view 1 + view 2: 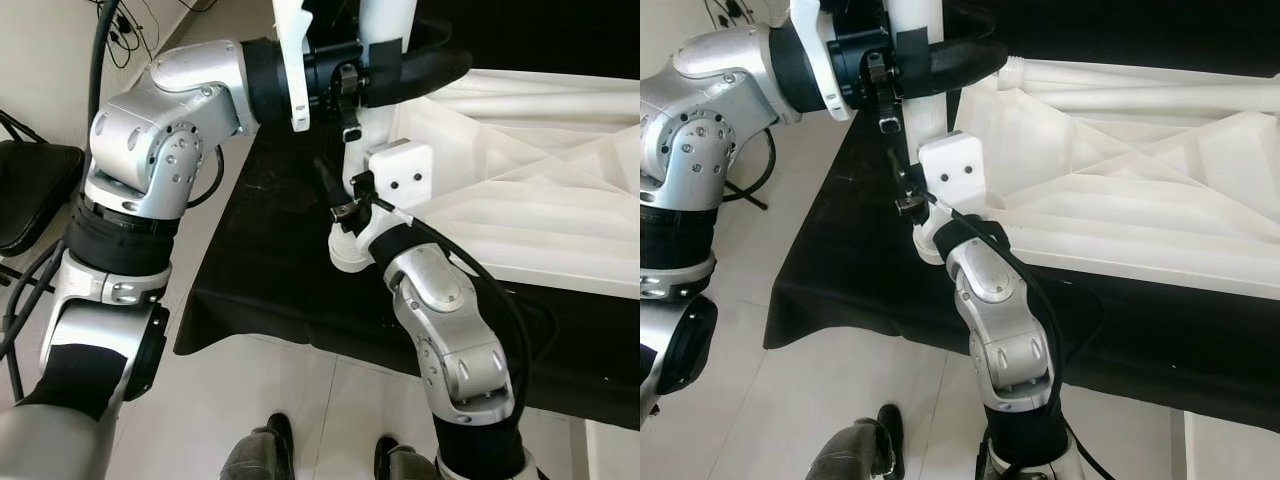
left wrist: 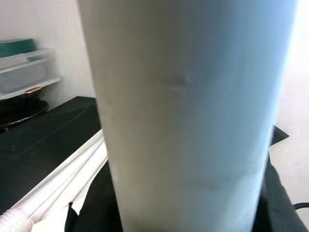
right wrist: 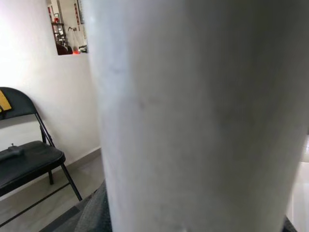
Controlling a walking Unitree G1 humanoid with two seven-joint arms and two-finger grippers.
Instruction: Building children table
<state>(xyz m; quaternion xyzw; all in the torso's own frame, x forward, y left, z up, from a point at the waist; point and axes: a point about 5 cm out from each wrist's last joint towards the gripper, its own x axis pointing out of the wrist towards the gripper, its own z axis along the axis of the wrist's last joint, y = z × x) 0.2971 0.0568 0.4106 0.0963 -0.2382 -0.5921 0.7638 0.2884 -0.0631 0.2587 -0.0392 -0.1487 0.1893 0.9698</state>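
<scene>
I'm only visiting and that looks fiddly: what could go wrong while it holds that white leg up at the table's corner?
Both tools, the left tool high and the right tool low, meet the upright white leg at the corner of the upturned tabletop. If they pull unevenly, the leg might tilt and jam. The tabletop might also slide on the black cloth.

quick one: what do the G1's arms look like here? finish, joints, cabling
Both arms, left arm and right arm, have silver rounded metal shells with small bolt holes, and black bands at the joints. A black cable loops outside the right forearm. Wrists carry white plastic mounts.
</scene>
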